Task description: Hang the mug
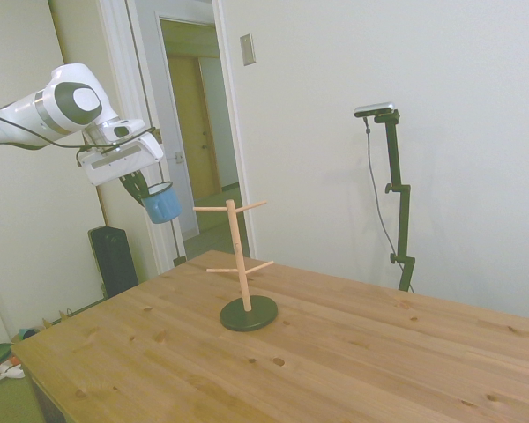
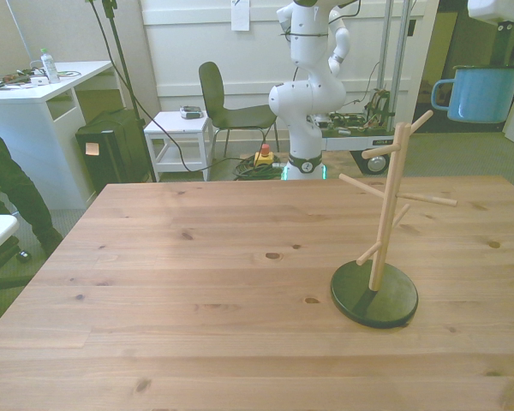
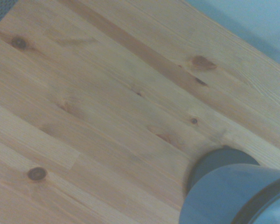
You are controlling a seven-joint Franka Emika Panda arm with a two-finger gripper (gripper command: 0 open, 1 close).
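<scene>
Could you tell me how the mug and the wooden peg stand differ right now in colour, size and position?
The mug is light blue; the peg stand is pale wood on a dark round base. The mug is much smaller than the stand. The mug hangs in the air, held at the claw, while the stand rests upright on the table. They are apart: no peg carries the mug yet.

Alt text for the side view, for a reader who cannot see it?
A white arm's gripper holds a blue mug in the air, beside a wooden peg stand on a wooden table. The mug is not on a peg.
</scene>
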